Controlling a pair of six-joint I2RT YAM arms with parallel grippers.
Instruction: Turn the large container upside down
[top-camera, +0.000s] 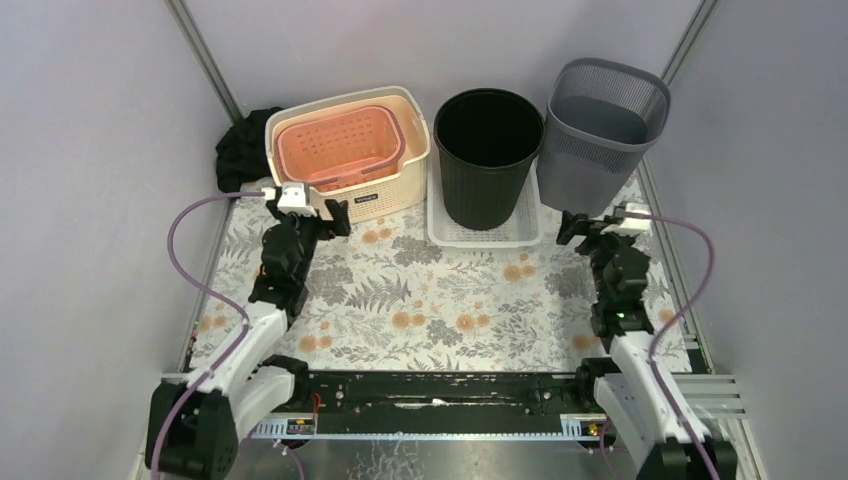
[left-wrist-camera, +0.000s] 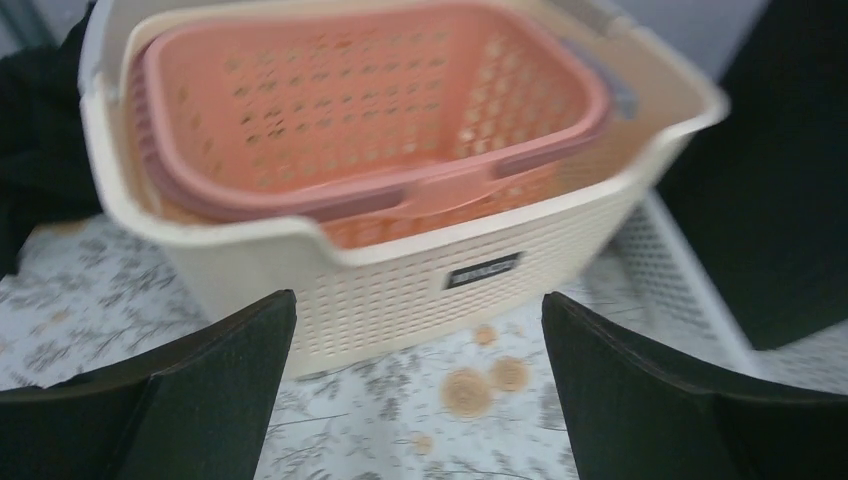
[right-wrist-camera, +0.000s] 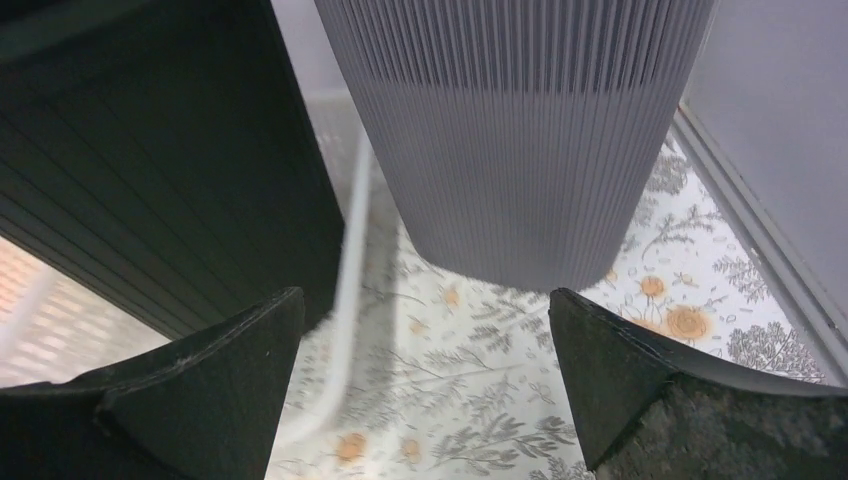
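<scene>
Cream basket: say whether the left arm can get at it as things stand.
Probably yes. The left gripper is open and faces the cream basket's near wall, with nothing between them. A pink basket sits nested inside it.

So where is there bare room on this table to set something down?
Free: the floral tablecloth between the left gripper and right gripper, from the white mesh tray forward to the near edge. Crowded: the back row, cream perforated basket holding a pink basket, black ribbed bin in the tray, grey mesh bin, black cloth.
</scene>
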